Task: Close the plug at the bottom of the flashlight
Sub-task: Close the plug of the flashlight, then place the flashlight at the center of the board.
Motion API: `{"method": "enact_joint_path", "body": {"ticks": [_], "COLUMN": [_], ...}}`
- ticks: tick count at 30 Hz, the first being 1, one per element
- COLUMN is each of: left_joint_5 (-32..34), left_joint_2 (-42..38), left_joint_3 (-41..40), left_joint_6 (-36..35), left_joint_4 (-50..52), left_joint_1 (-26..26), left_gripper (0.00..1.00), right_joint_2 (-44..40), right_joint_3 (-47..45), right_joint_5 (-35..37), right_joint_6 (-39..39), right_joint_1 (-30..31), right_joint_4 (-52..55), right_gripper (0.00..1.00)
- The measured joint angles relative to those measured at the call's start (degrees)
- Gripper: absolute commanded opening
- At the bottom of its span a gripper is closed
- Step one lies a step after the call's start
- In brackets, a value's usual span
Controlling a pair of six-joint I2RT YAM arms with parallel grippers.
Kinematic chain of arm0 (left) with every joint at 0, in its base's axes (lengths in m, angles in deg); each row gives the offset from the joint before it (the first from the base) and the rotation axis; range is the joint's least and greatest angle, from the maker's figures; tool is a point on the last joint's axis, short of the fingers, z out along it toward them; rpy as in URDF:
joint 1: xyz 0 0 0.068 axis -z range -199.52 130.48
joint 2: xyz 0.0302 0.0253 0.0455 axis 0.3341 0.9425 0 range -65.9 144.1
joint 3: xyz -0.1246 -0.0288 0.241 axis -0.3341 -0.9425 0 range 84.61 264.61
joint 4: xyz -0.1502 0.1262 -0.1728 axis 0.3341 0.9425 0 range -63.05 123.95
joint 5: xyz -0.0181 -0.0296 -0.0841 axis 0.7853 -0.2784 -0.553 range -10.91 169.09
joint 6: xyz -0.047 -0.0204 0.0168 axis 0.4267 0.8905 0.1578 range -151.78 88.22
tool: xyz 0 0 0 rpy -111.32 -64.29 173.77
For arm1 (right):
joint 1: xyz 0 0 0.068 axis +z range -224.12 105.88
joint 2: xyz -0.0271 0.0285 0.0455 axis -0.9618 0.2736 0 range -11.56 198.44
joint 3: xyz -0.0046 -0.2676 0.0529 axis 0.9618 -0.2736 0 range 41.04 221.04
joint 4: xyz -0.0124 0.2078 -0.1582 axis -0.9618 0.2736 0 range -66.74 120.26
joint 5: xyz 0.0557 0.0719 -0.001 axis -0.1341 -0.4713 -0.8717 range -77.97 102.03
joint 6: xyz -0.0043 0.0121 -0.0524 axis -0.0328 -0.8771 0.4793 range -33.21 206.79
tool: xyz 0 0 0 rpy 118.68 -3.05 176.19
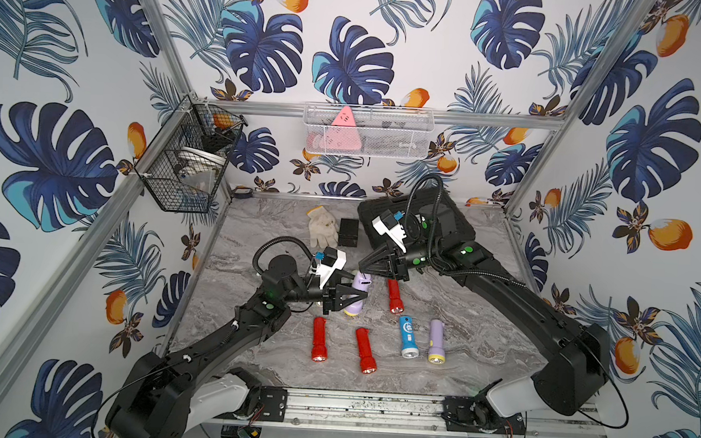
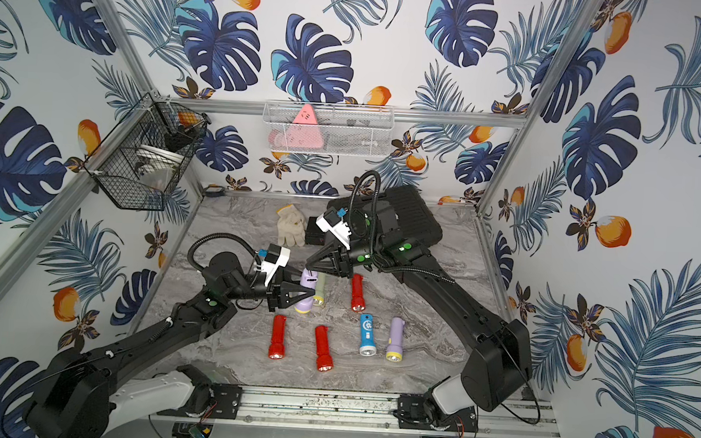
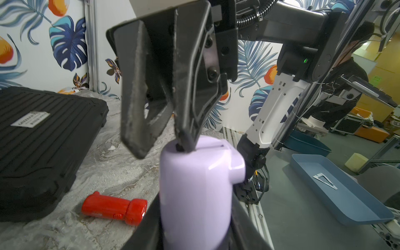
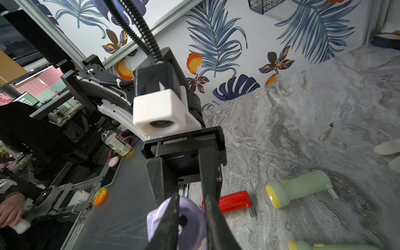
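A lilac flashlight (image 1: 355, 309) (image 3: 194, 184) stands upright over the marble table, bottom end up. My left gripper (image 1: 359, 301) (image 3: 194, 234) is shut on its body. My right gripper (image 1: 360, 268) (image 4: 192, 213) comes down on the bottom end with its jaws a little apart. In the left wrist view one of its fingertips (image 3: 185, 141) presses on the end face at a dark recess (image 4: 183, 219), while the other hangs beside the flashlight. That finger hides the plug.
Three red flashlights (image 1: 394, 296) (image 1: 319, 338) (image 1: 364, 349), a blue one (image 1: 408, 336) and a second lilac one (image 1: 436, 340) lie on the table. A green one (image 4: 298, 190) has its prongs out. A black case (image 1: 443, 216), glove (image 1: 323, 227) and black box (image 1: 348, 231) sit behind.
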Motion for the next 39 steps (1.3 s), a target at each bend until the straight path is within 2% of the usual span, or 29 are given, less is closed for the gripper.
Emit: {"method": "enact_joint_path", "body": {"ticks": [2, 7, 9, 10, 12, 14, 16, 22, 27, 34, 36, 39], "left_joint_5": [-0.35, -1.01, -1.01, -0.98, -0.48, 0.61, 1.92, 7.98, 19.82, 41.72, 47.39, 52.46], "left_joint_2": [0.04, 0.66, 0.76, 0.76, 0.76, 0.61, 0.35, -2.08, -3.87, -1.81, 1.46, 7.3], "left_joint_3": [-0.02, -0.09, -0.07, -0.07, 0.0, 0.31, 0.85, 1.46, 2.99, 6.21, 9.64, 15.43], "left_joint_6": [-0.68, -0.92, -1.11, -1.16, -1.77, -2.75, -4.13, -8.48, -11.65, -12.87, -12.76, -11.1], "left_joint_4": [-2.12, -4.17, -4.17, -4.15, -3.78, -1.86, 0.7, 11.43, 24.39, 38.58, 42.88, 47.54], "left_joint_1": [0.35, 0.68, 0.76, 0.79, 0.85, 0.87, 0.9, 0.9, 0.9, -0.22, -2.27, -6.45], "left_gripper": [0.0, 0.0, 0.0, 0.0, 0.0, 0.0, 0.0, 0.0, 0.0, 0.0, 0.0, 0.0], "right_joint_2": [-0.48, -2.93, -3.69, -4.17, -5.07, -6.05, -6.71, -8.35, -8.61, -8.0, -8.0, -8.0], "right_joint_3": [1.51, 2.56, 2.51, 2.23, 0.96, -1.49, -4.0, -11.54, -16.06, -19.56, -20.09, -20.0], "right_joint_5": [2.95, 9.35, 11.93, 13.57, 16.63, 20.92, 25.9, 43.28, 53.53, 55.52, 55.32, 55.41], "right_joint_6": [-0.02, -1.64, -2.32, -2.62, -3.76, -5.18, -6.21, -12.33, -16.65, -22.62, -23.06, -23.17], "right_joint_1": [-0.09, -0.24, -0.15, -0.15, -0.26, -0.31, -0.31, -0.52, -2.86, -12.94, -13.31, -13.66], "right_joint_4": [0.46, -1.07, -2.05, -2.78, -4.68, -6.86, -8.2, -11.52, -11.87, -10.29, -9.62, -8.79], "right_gripper": [0.39, 0.49, 0.6, 0.61, 0.73, 0.92, 1.0, 1.0, 1.0, 1.0, 1.0, 1.0]}}
